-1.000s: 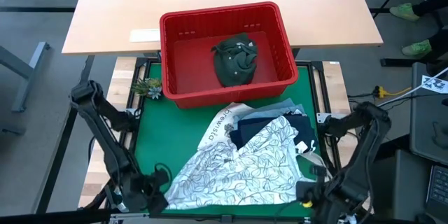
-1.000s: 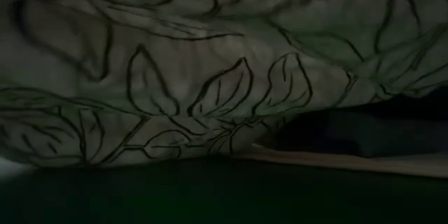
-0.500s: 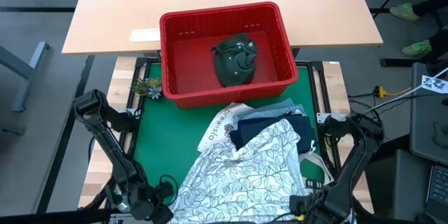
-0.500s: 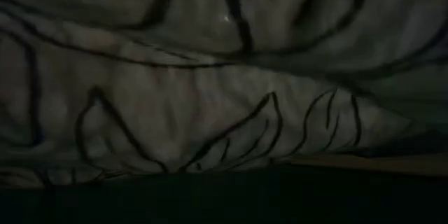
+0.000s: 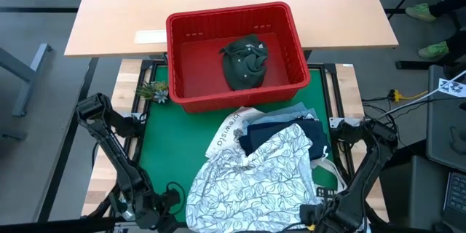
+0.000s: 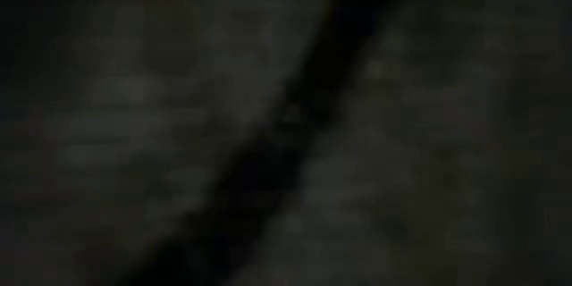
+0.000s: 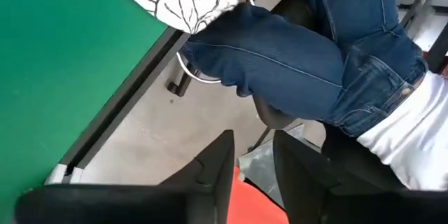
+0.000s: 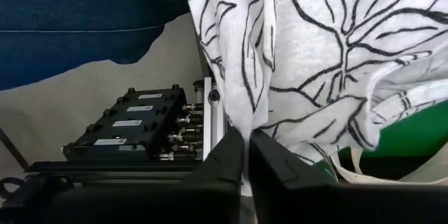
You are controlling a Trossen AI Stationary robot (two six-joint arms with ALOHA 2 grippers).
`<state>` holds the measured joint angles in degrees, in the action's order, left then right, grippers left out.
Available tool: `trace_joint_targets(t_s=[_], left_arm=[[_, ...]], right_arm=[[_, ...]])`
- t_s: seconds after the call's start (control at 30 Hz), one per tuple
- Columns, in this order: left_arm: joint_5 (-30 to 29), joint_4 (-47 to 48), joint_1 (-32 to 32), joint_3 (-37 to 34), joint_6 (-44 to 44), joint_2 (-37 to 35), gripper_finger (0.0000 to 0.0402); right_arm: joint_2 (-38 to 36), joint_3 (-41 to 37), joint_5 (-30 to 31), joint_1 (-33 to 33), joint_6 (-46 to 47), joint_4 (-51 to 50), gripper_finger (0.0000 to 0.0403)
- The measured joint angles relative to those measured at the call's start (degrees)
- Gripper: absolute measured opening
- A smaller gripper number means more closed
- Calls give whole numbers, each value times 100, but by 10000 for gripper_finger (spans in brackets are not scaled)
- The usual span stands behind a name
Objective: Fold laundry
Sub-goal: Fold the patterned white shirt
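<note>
The white leaf-print garment (image 5: 251, 178) lies crumpled across the near part of the green mat (image 5: 164, 153), on top of navy (image 5: 266, 135) and light blue (image 5: 280, 116) garments. A dark olive garment (image 5: 245, 62) sits in the red basket (image 5: 291, 36). My right gripper (image 5: 314, 215) is at the near right edge, shut on the white garment (image 8: 329, 49). My left gripper (image 7: 252, 140) is at the near left edge (image 5: 162, 215), open with nothing between its fingers; the garment's edge (image 7: 189, 3) lies a little beyond it. The low view is dark, covered by cloth. My right gripper pinches a bunched fold of the white garment's near right edge (image 8: 241, 115) between its two fingers. The fingers come from above, pointing steeply down. The cloth runs from the fingers back onto the mat, gathered in wrinkles; how many layers I cannot tell.
A white tote bag (image 5: 229, 127) lies under the pile, and its strap (image 5: 329, 169) trails by my right arm. A person in blue jeans (image 7: 308, 63) stands close at the table's near edge. A small plant (image 5: 151, 91) sits left of the basket. A black electronics box (image 8: 133, 133) is below the table.
Both grippers have gone down and toward the table's near edge. The white garment's near edge has been drawn with them and bunched narrower, its left part pulled in. The cloth has come right up against the low camera, darkening it.
</note>
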<state>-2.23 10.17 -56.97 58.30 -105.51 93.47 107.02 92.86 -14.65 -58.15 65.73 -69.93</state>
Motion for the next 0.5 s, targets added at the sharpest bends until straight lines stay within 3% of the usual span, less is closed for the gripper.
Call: trace_joint_targets(t_s=[0.13, 0.3, 0.5], left_arm=[[-229, 167, 7, 0, 232, 0, 117], [-1198, 236, 83, 0, 1220, 0, 130], [-2183, 575, 597, 0, 2258, 0, 131]], right_arm=[[0, 0, -1, 4, 0, -3, 64], [0, 0, 111, 4, -44, -120, 130], [-32, 10, -26, 6, -1011, -367, 161]])
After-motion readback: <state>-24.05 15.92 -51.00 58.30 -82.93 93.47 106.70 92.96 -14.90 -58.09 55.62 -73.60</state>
